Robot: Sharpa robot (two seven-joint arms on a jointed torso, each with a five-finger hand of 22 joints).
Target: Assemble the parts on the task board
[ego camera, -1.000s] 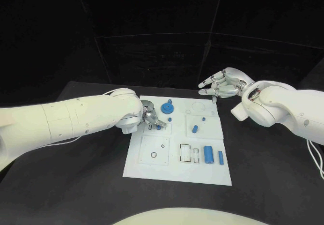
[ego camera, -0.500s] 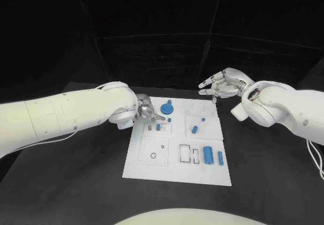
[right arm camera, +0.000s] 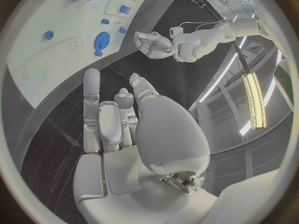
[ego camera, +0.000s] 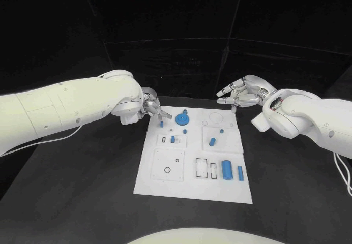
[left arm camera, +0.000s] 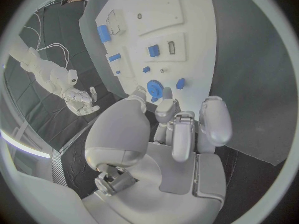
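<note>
The white task board [ego camera: 192,187] lies in the middle of the black table. A blue gear [ego camera: 182,120] with a peg stands near its far edge. Small blue parts [ego camera: 172,138] sit in the middle rows, and a blue cylinder [ego camera: 227,166] lies at the near right. My left hand [ego camera: 152,108] hovers at the board's far left corner, fingers apart and holding nothing. A small blue part [ego camera: 161,122] sits on the board just below its fingertips. In the left wrist view the fingers [left arm camera: 212,119] point at the gear [left arm camera: 154,88]. My right hand [ego camera: 245,91] hangs open beyond the far right corner.
A dark wall rises behind the table. Black tabletop [ego camera: 88,178] lies bare on both sides of the board. The white arms come in from either side above the table's far half.
My left hand has drawn back from the board's left middle section to the far left corner, leaving a small blue part standing there. The right hand has stayed put.
</note>
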